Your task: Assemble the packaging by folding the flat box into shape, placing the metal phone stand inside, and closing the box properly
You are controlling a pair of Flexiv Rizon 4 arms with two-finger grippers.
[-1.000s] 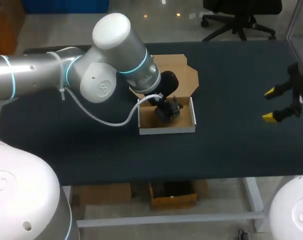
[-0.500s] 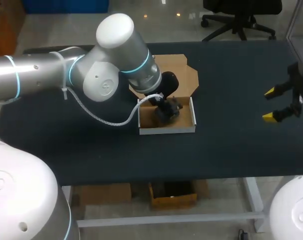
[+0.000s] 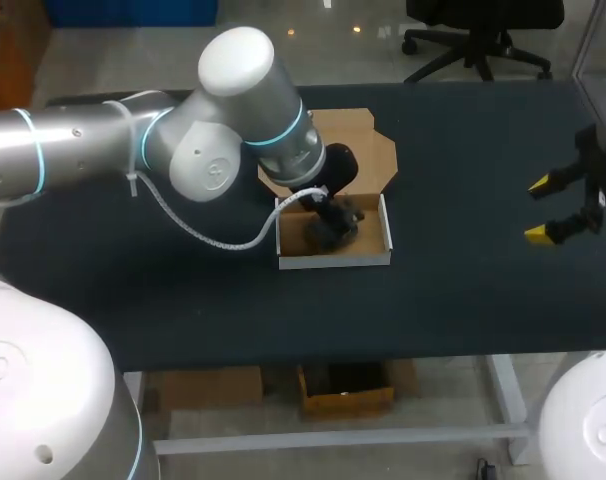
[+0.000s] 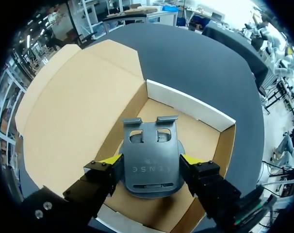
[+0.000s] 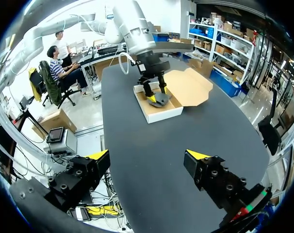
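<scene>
Finds left gripper reaching down into the open cardboard box, fingers clamped on both side edges of the dark metal phone stand. Places the stand inside the box, base at or close to the brown floor (contact not determinable) with its two-hooked end toward the white far wall. Notes the brown lid flap lying flat and open on the black table, on the box's side away from the robot. Records right gripper well apart from the box, near the table's right edge — fingers spread, nothing between them
</scene>
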